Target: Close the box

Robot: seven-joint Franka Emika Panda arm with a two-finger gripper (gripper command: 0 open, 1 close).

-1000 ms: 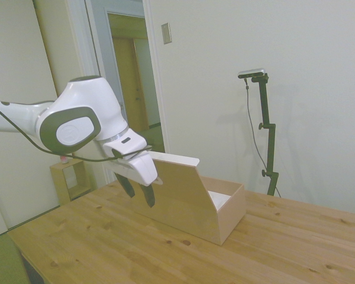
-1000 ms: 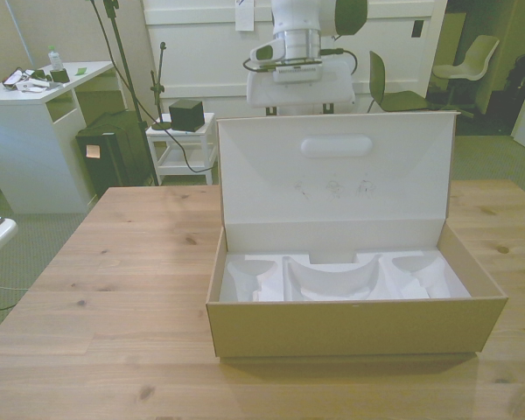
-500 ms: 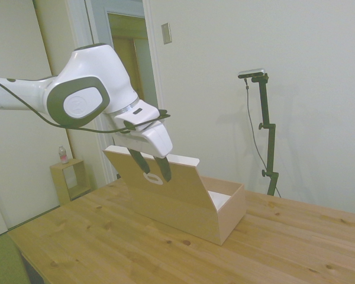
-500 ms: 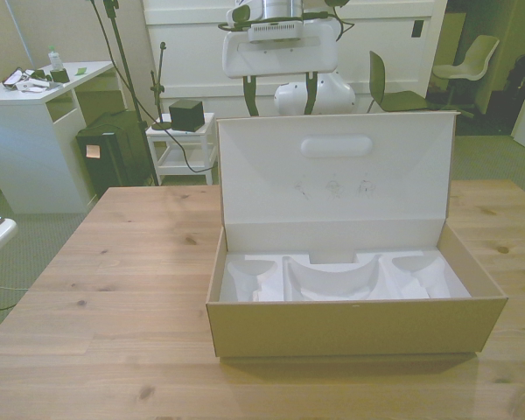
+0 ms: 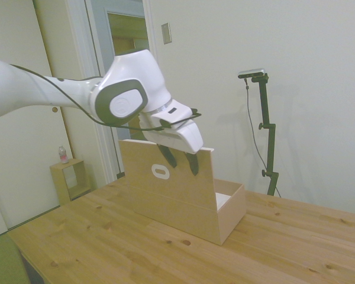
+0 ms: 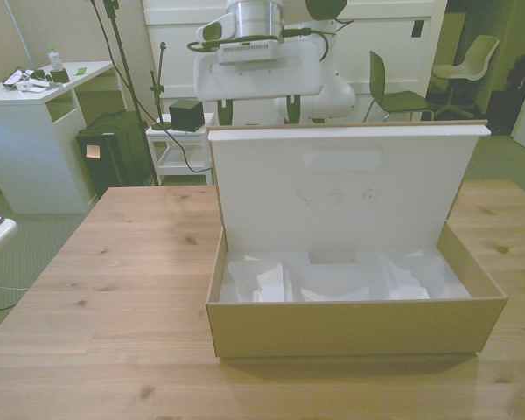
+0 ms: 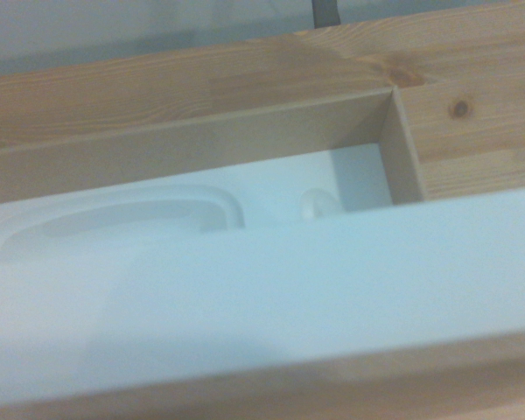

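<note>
Box (image 5: 189,204) sits mid-table (image 5: 106,248), lid (image 6: 341,188) raised about upright, white moulded insert (image 6: 332,282) exposed inside. Hand (image 5: 178,161) behind the lid's top edge, fingers apart, dark tips against the lid's outer face beside the oval cutout (image 5: 160,172). Small cube shelf (image 5: 68,180) stands on the floor beyond the table.

box (image 6: 350,324) on table (image 6: 114,289) | lid (image 6: 341,188) upright at rear | fingers (image 5: 168,156) behind lid
</note>
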